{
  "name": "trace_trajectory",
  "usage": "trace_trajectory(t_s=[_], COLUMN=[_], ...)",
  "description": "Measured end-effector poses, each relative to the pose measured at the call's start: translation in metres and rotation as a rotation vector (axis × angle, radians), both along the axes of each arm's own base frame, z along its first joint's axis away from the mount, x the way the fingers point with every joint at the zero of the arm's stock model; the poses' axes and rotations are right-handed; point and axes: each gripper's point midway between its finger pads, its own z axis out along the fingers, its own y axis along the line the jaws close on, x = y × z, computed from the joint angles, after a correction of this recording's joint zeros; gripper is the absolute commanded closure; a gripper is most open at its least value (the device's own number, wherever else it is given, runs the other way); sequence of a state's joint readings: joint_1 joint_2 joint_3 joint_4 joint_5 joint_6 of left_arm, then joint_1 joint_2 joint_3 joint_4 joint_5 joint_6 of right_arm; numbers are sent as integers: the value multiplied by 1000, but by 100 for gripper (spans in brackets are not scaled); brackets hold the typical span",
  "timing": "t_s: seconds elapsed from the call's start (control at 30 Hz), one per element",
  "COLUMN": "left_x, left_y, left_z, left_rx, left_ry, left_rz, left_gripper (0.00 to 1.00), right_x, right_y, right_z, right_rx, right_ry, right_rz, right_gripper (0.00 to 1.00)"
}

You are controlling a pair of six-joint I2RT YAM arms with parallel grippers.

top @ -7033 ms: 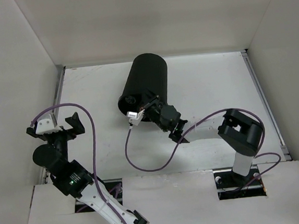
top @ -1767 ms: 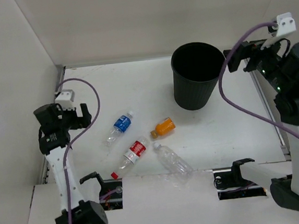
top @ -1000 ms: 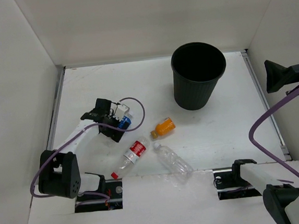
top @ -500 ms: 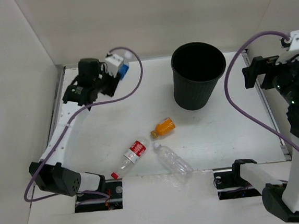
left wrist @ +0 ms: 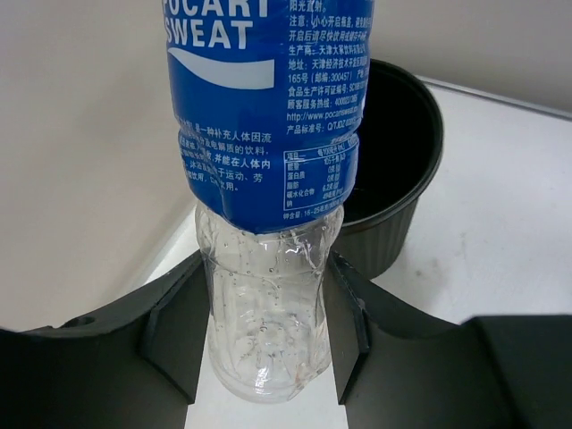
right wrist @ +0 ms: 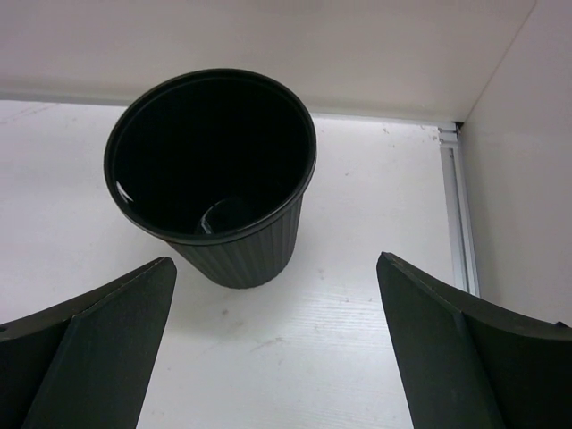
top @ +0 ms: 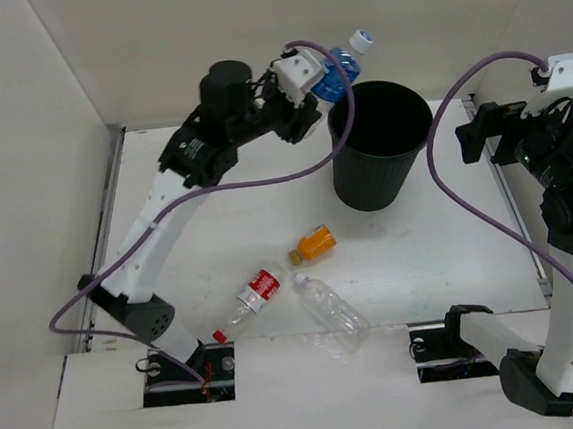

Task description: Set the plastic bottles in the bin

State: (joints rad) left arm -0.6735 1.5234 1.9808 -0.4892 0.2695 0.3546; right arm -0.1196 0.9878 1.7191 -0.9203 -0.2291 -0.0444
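From the overhead camera, the left arm reaches far across the desk (top: 439, 231). Its left gripper (top: 316, 91) is clamped on the base of the blue-labelled bottle (top: 338, 72). The bottle is held in the air, tilted, with its white cap toward 1 o'clock, just beside the rim of the bin (top: 368, 185) at about 11 o'clock. The bin stands upright at the far middle of the desk.

Three more bottles lie on the desk toward 7 o'clock from the bin. The orange bottle (top: 314, 243) is nearest to it. The red-labelled bottle (top: 256, 292) lies at 8 o'clock of the orange one. The plain clear bottle (top: 332, 309) lies at 6 o'clock of the orange one, just beside the red-labelled bottle's base end.

The right gripper (top: 478, 134) hangs raised at 3 o'clock of the bin, well apart from it.

In the left wrist view, the two fingers (left wrist: 175, 335) press on either side of the blue-labelled bottle (left wrist: 268, 170) near its clear lower end. The label fills the upper frame. The bin (left wrist: 390, 234) shows behind the bottle toward 2 o'clock, mouth up.

In the right wrist view, the right gripper (right wrist: 275, 261) is spread wide with nothing between its fingers (right wrist: 116, 331). The bin (right wrist: 248, 255) sits at 11 o'clock, its dark inside facing the camera and pale desk (right wrist: 384, 197) around it.
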Motion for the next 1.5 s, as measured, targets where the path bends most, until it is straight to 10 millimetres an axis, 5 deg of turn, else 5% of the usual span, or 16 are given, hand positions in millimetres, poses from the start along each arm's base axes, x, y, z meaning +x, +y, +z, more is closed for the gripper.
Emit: trace_trajectory(t_s=[0.27, 0.37, 0.4, 0.5, 0.7, 0.83, 0.97, 1.13, 1.33, 1.5], left_x=[56, 76, 80, 89, 98, 110, 134, 144, 96, 38], left_y=[-92, -113, -118, -127, -131, -118, -60, 69, 236, 314], left_z=[-62, -73, -76, -81, -70, -75, -68, -25, 13, -1], left_rx=[35, 21, 17, 5, -49, -45, -35, 8, 91, 179], left_ry=[93, 88, 86, 78, 30, 28, 11, -132, -274, -278], left_rz=[-125, -140, -143, -147, -131, -64, 115, 415, 726, 879], left_gripper=[92, 80, 66, 0, 0, 0, 0, 0, 0, 0], right_x=[-16, -22, -23, -27, -26, -20, -15, -8, -7, -23], right_y=[4, 6, 7, 11, 27, 53, 83, 125, 186, 228], right_z=[-3, -11, -13, -21, -46, -82, -128, -169, -225, -287], right_rx=[30, 48, 52, 61, 41, -43, -175, -373, -595, -838], right_ry=[-25, -15, -12, 1, 64, 173, 299, 383, 361, 264], right_rz=[11, 17, 21, 39, 130, 286, 449, 643, 870, 1106], right_gripper=[0, 0, 0, 0, 0, 0, 0, 0, 0, 0])
